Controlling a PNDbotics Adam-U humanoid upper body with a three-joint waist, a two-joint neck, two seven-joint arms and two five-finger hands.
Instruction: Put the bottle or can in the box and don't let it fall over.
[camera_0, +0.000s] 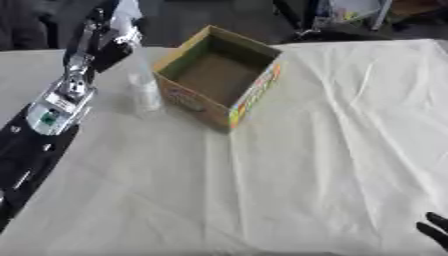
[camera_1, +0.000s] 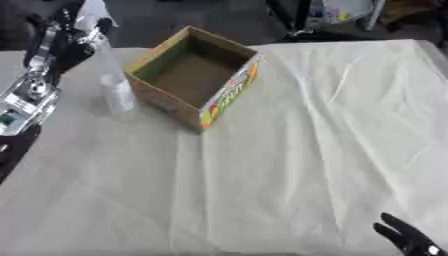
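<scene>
The left hand reaches in from the left on a long black and silver arm, and it sits up at the top of a clear bottle; whether its fingers are curled round the bottle's upper part or only lie against it I cannot tell, since the hand is dark and blurred there. The bottle stands upright below the hand, its base on the counter, which is spread with a pale creased cloth. Just beside the bottle, on the side away from the arm, stands the open cardboard box, turned cornerwise, brown inside with printed colour on its outer walls. The box's nearest wall stands between the bottle and the box's inside, and I cannot tell if the two touch. Nothing lies in the box that I can see.

Beyond the hand and the box, the counter's far edge runs across the top of the view, with dark floor and some furniture legs behind it; the box is close to that edge. On the near side of the hand, and far across from it, the cloth is wide and bare, with only folds in it.

The right hand shows well apart at the lower right corner, dark fingers pointing left and slightly up and spread
</scene>
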